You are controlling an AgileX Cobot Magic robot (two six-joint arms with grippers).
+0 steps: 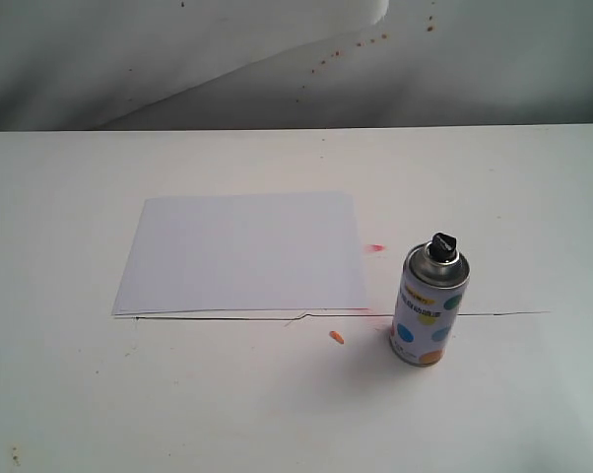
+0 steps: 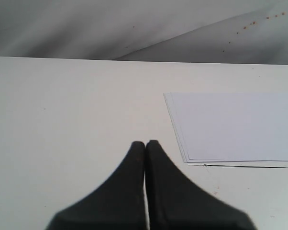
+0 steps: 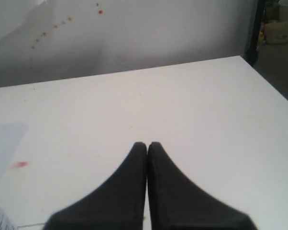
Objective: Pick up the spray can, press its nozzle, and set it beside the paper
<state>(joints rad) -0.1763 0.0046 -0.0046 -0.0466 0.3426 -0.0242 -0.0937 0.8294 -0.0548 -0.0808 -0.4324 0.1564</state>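
Spray can (image 1: 429,313) nearest me, upright, nozzle (image 1: 443,243) topmost, paper (image 1: 242,253) flat just left (slightly farther), my left gripper (image 2: 145,143) and right gripper (image 3: 147,143) pressed together

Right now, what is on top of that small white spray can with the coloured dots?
A small black plastic nozzle sits on the silver domed top of the white dotted spray can. No cap covers it. The dome's far side is hidden behind the nozzle.
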